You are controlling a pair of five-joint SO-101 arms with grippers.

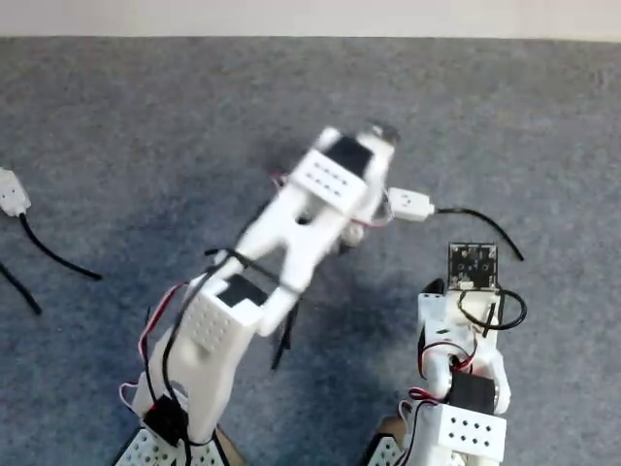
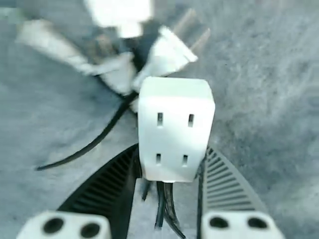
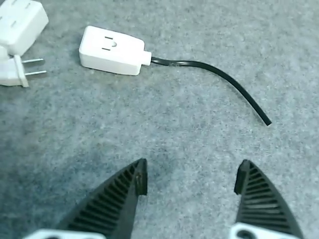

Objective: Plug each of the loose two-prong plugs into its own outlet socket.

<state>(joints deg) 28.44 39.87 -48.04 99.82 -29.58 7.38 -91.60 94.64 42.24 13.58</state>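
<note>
A block [image 2: 174, 132] with slots is held tight by the left gripper [image 2: 171, 157]. The jaws are closed on its two sides, only as wide as the block. Its slots are turned up to the camera.

The step in hand seems to be this: the block is to be carried off to the left. Just past the block, a white plug [image 2: 167, 52] is seen on the gray mat [image 2: 269, 99], with its two prongs pointed away. More white bits are seen beside it. They may be a second plug, but that part is too blurry to be sure.

In the high view, the left arm [image 1: 291, 233] is stretched from 7 o'clock up to about 12 o'clock. A second socket [image 1: 409, 204] with a black cord [image 1: 485, 225] is seen at about 2 o'clock, just beside that arm's far end. Another white piece [image 1: 10, 191] is seen far off at 9 o'clock, at the edge.

The right gripper [image 3: 192, 179] is held wide open above the mat at 5 o'clock. Nothing is held or touched by it.

Next, the block must be brought to the left and let go there. Later, one piece must be stopped from sliding while the other is pushed in. The free right gripper could be used for that.
</note>
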